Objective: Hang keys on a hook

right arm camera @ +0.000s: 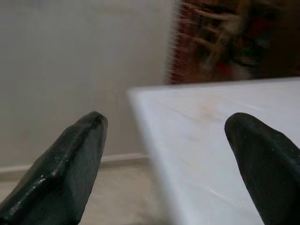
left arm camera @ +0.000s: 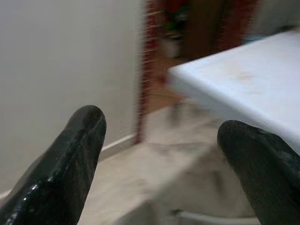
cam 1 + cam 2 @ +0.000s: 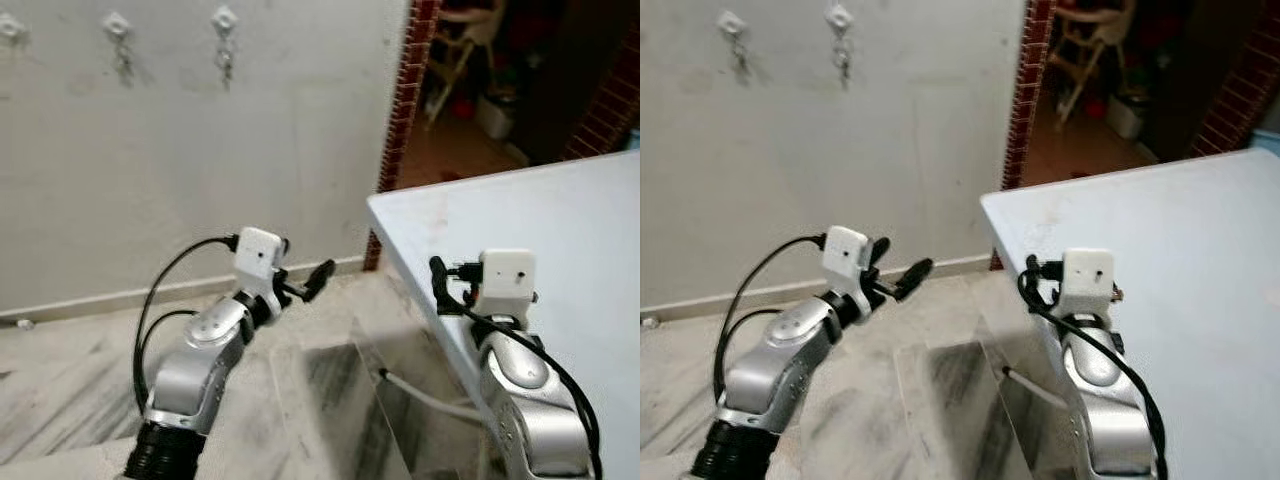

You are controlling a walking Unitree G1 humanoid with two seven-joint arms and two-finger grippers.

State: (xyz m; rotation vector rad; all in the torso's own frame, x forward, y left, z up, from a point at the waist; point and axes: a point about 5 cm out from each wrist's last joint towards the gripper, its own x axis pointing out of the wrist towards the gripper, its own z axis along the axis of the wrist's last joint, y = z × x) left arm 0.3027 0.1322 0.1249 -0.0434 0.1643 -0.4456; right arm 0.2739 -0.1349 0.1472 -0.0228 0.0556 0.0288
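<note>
The two eye views look forward and down from the robot's head onto a marble floor [image 3: 70, 380], a pale wall [image 3: 200, 170] with hooks [image 3: 225, 20] high up, and the corner of a white table [image 3: 540, 215]. The right eye view is shifted slightly sideways from the left; both share almost the whole scene. The left wrist view sits low and looks along its two black fingers [image 2: 70, 159] toward the table's corner [image 2: 225, 79] and a brick doorway edge [image 2: 147, 56]. The right wrist view looks along its own fingers [image 1: 70, 164] across the tabletop [image 1: 211, 140], close above it, toward the same wall and doorway.
</note>
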